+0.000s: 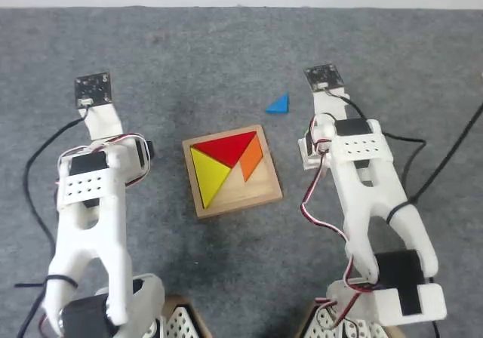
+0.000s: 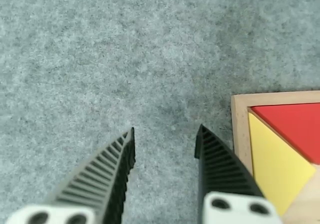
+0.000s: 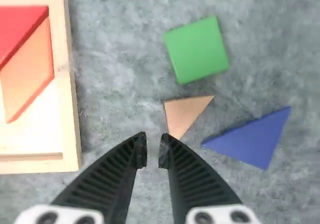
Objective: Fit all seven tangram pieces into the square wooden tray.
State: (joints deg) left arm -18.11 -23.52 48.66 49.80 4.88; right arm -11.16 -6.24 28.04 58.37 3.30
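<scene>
The square wooden tray [image 1: 235,204] lies mid-table holding a red triangle [image 1: 226,148], a yellow triangle [image 1: 207,173] and an orange parallelogram [image 1: 253,159]. A small light-blue triangle [image 1: 277,104] lies on the carpet beyond the tray's far right corner. My left gripper [image 2: 166,130] hangs open over bare carpet beside the tray's rim [image 2: 241,129]. My right gripper [image 3: 152,148] is shut, empty, its tips just short of a tan triangle [image 3: 182,113]. A green square [image 3: 196,49] and a dark blue triangle [image 3: 252,139] lie close by, with the tray [image 3: 70,84] on the other side.
Grey carpet covers the table. Both white arms [image 1: 90,202] [image 1: 370,195] flank the tray, with cables trailing off each. Part of the tray's floor [image 1: 253,187] is bare wood.
</scene>
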